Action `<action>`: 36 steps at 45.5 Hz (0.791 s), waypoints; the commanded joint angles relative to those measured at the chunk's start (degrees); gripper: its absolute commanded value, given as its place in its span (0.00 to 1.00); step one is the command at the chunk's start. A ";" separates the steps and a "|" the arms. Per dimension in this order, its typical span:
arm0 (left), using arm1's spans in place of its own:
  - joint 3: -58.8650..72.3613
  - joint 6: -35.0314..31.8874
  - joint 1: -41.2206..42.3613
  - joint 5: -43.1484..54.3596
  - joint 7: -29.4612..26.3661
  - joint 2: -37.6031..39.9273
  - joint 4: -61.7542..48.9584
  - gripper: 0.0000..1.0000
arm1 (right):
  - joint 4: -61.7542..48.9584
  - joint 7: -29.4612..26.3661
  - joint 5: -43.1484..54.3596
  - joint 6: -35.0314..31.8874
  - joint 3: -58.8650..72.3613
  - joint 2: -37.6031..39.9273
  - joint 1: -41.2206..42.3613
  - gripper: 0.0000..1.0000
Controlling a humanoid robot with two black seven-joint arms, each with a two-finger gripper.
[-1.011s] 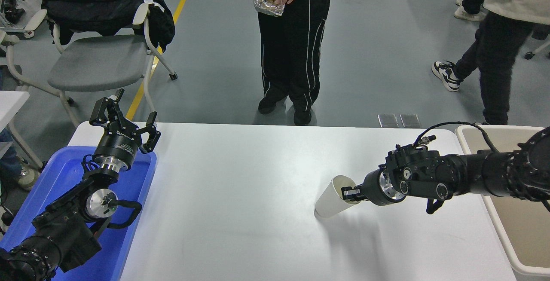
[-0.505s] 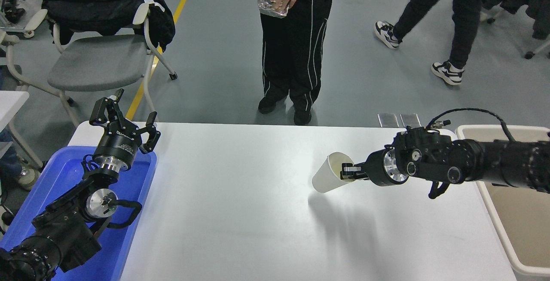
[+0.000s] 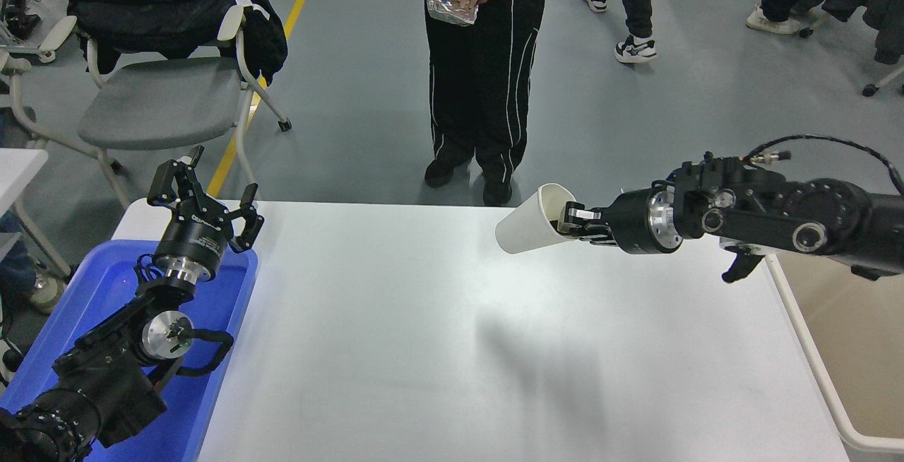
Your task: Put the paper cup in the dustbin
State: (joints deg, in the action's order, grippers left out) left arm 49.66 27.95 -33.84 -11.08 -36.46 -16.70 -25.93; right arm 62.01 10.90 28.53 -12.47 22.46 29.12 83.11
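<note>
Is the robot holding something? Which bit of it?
Yes. The right gripper holds the paper cup by its rim, one finger inside the mouth. The left gripper holds nothing.

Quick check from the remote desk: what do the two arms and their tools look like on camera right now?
Both arms are black with round joint housings. The left tool has black linkage fingers on a black cylinder with white lettering too small to read, above a silver ring; a black cable loops by a silver disc at its wrist. The right tool is black behind a silver flange; a thin black cable arcs over that forearm.
</note>
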 commanded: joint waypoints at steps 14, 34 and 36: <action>0.00 0.00 0.00 0.01 -0.01 0.00 0.00 1.00 | -1.97 0.00 -6.47 -3.26 -10.33 6.91 0.74 0.00; 0.00 0.00 0.00 0.01 -0.01 0.00 0.00 1.00 | -33.16 -0.62 -13.50 -3.26 -11.39 7.27 -6.99 0.00; 0.00 0.00 0.00 0.01 -0.01 0.00 0.00 1.00 | -36.33 -0.71 -14.38 -3.26 -11.48 7.36 -7.78 0.00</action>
State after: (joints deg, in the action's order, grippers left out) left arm 49.66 27.95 -33.84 -11.07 -36.46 -16.70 -25.93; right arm 41.84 10.62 18.38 -15.62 11.52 36.14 79.55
